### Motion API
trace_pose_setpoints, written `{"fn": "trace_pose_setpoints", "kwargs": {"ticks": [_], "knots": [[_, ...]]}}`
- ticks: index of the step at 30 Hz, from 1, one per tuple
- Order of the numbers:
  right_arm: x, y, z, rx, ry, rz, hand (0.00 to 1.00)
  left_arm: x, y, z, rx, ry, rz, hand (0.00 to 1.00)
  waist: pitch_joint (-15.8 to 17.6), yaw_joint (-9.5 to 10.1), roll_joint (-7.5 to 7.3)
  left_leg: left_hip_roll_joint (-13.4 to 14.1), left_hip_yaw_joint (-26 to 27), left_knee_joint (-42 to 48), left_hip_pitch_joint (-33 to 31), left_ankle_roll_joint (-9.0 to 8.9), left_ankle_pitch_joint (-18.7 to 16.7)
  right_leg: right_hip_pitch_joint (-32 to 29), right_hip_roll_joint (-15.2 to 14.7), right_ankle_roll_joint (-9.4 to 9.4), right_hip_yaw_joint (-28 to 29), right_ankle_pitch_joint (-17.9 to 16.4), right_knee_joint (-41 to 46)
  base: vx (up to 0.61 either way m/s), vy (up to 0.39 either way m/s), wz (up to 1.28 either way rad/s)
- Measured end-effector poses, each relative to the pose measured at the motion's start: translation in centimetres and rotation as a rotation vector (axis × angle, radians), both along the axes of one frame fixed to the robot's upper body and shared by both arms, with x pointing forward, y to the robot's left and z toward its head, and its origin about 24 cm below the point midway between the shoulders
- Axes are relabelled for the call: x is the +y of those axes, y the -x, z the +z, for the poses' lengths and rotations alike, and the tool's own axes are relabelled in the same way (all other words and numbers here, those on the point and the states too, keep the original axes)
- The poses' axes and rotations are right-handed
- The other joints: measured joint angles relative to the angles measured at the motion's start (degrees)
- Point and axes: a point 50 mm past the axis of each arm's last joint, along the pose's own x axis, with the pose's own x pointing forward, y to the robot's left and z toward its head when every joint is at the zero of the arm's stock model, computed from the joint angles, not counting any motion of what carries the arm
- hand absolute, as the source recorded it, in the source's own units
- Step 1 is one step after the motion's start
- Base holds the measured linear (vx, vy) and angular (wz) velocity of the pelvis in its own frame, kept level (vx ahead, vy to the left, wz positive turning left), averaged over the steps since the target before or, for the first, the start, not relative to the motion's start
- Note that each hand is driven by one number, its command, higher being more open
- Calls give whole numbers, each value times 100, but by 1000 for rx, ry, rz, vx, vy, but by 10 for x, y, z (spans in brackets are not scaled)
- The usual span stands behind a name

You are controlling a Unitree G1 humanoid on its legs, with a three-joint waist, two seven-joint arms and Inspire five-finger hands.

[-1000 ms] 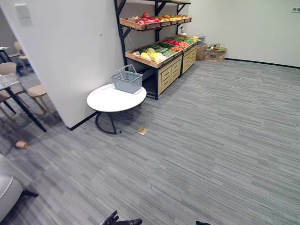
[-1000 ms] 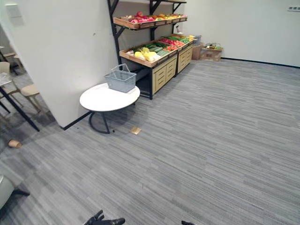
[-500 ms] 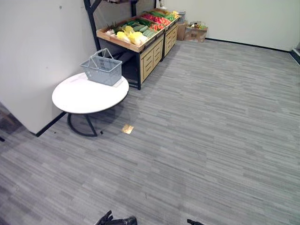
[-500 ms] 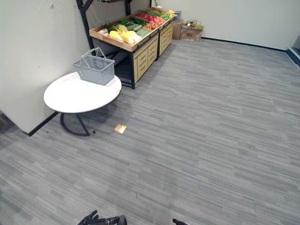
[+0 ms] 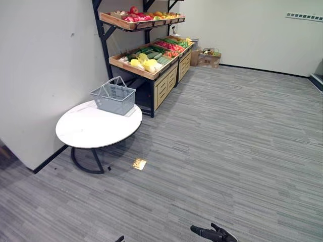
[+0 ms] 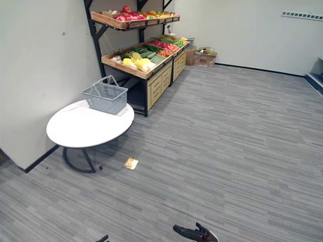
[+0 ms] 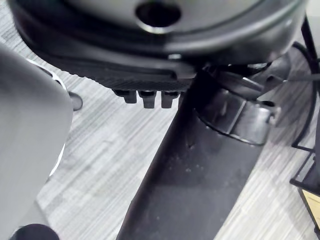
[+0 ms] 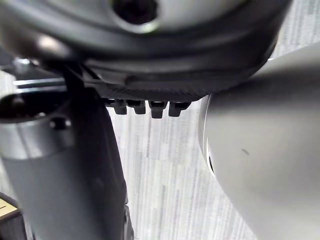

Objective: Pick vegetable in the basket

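Vegetables (image 5: 144, 59) lie on the lower shelf (image 5: 131, 69) at far left, well apart from both hands. The basket (image 5: 115, 98) stands on the round counter (image 5: 91, 128) just before it. The right hand (image 5: 214, 233) hangs at the near edge, fingers (image 5: 199, 231) loosely straight and empty. The left hand (image 5: 120, 239) barely shows and its state cannot be told, though it is on the shelf's side. Walking closer likely comes first.

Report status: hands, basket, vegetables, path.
Right hand open, left hand low. Basket on round table, vegetables on shelf beyond. Small tan scrap on floor by table.
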Motion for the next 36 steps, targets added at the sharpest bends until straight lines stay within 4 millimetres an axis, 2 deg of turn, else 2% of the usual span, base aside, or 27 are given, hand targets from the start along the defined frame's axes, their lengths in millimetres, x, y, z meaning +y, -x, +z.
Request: {"fn": "trace_pose_setpoints", "kwargs": {"ticks": [1,2,4,5,6,7,8,9,11,12,14,15,16,17,19,21,24,25,27,28,29,30,31,32,33,35,36], "knots": [[0,0,0,-2,1,2,100,-2,0,0,2,11,-4,100,-10,-5,45,167,-64,56,18,-125,-128,-93,233,138,22,362,-1195,234,-247,37],[1,3,-1,11,6,3,100,-1,0,0,-3,7,-23,100,7,-12,0,242,-229,55,71,-283,-248,-112,315,425,121,1164,-2806,276,-278,47],[-1,7,-3,33,13,-6,100,1,0,0,-4,11,-27,100,49,-13,-19,270,-385,31,217,-455,-396,-175,234,470,122,1884,-3121,316,-269,48],[-5,14,-5,72,14,-37,100,-3,0,0,-5,23,-31,100,102,1,75,416,-412,-50,427,-579,-470,-52,367,270,71,2158,-2964,369,-261,32],[-9,12,-4,73,21,-45,100,-6,2,-1,-3,34,-24,100,126,23,174,492,-402,-54,487,-622,-439,-121,421,151,71,2088,-2696,575,-367,18],[-10,9,-3,75,32,-48,100,-10,1,-1,-4,41,-25,100,149,26,248,603,-381,-41,610,-765,-320,-226,461,-281,37,1783,-2158,470,-290,13],[-9,7,-3,81,34,-42,100,-13,2,-2,-2,45,-34,100,137,24,307,742,-384,-2,737,-933,-195,-203,500,-380,-54,1460,-1788,554,-349,16],[-9,7,-3,86,35,-41,100,-13,2,-2,-1,43,-36,100,128,26,299,803,-393,50,776,-991,-148,-181,514,-400,-91,1309,-1616,368,-226,17],[-6,11,-5,113,24,-49,100,-9,3,-2,1,35,-31,100,82,34,236,1005,-425,660,749,-1050,-93,-53,578,-482,-181,724,-1173,492,-286,14],[-6,13,-6,120,19,-62,100,-9,3,-2,2,36,-32,100,60,35,252,1077,-430,933,697,-1052,-95,29,628,-495,-194,631,-1175,506,-304,3],[-9,20,-7,139,18,-110,100,-9,3,-2,2,37,-30,100,-99,31,400,1444,-401,2388,165,-1059,-14,328,924,-544,-209,408,-1341,428,-233,-15],[-12,22,-8,145,32,-107,100,-9,1,-1,-3,39,-26,100,-125,19,490,1708,-396,3357,-194,-1025,345,601,1128,-620,-191,340,-1540,383,-153,-20],[-13,23,-8,150,42,-102,100,-9,0,-1,-8,37,-23,100,-123,6,507,1831,-412,3896,-387,-1022,458,783,1206,-680,-166,306,-1692,370,-94,-24],[-14,27,-9,171,67,-76,100,-7,-4,1,-26,43,18,100,-103,11,516,1975,-356,5000,-814,-988,126,1278,1323,-682,-79,311,-2010,297,-45,-23],[-15,29,-10,183,87,-42,100,-4,-7,2,-47,49,76,100,-71,32,462,1945,-89,5347,-1093,-891,-199,1760,1316,-677,32,312,-2291,346,-14,-30],[-14,30,-10,190,101,13,100,-2,-11,5,-76,56,120,100,-36,59,423,1810,205,4980,-1495,-841,-487,2141,1243,-665,166,315,-2571,300,41,-40],[-8,26,-10,174,66,45,100,0,-18,8,-121,51,127,100,61,80,270,1244,365,3244,-1985,-821,-591,2434,849,-374,363,157,-2717,270,159,-36],[-8,27,-10,171,54,43,100,-2,-21,9,-134,52,115,100,83,70,230,920,311,2222,-2125,-779,-291,2498,646,-261,395,7,-2726,306,237,-12],[-7,31,-11,183,43,57,100,-6,-19,8,-133,54,107,100,53,157,133,427,200,1114,-1966,-550,963,2614,370,-107,564,-145,-2875,431,272,-20],[-3,30,-11,178,32,65,100,-3,-20,8,-132,46,102,100,16,152,91,401,223,1191,-2004,-611,913,2619,378,-164,650,-93,-2995,470,190,-10],[3,23,-10,155,20,122,100,3,-20,8,-121,20,112,100,156,120,172,761,213,2349,-2515,-751,595,2790,688,-362,797,452,-3361,278,81,-6],[4,18,-9,142,18,134,100,6,-20,9,-120,9,115,100,241,205,222,971,264,3160,-2919,-799,510,2837,772,-212,861,567,-3367,296,189,-10],[6,20,-9,146,14,141,100,13,-17,9,-110,2,142,100,240,221,179,911,227,3187,-3191,-965,244,2907,729,-167,942,556,-3361,216,233,-13],[-1,27,-10,169,25,132,100,8,-12,6,-82,16,140,100,139,220,254,877,217,2269,-3123,-262,767,2955,810,-94,970,520,-3302,313,299,-12],[4,27,-11,170,21,141,100,14,-11,6,-74,2,145,100,93,233,66,715,427,2233,-2968,-219,604,2930,592,24,974,427,-3125,261,191,-20],[13,27,-12,169,16,182,100,17,-7,5,-52,-8,147,100,-31,215,-152,469,679,1948,-2643,-107,495,2780,291,74,1068,459,-2700,257,155,-37],[14,28,-13,170,15,182,100,15,-4,4,-38,-2,143,100,-48,188,-180,281,820,1724,-2372,-46,450,2700,70,120,1083,489,-2339,275,179,-34]]}}
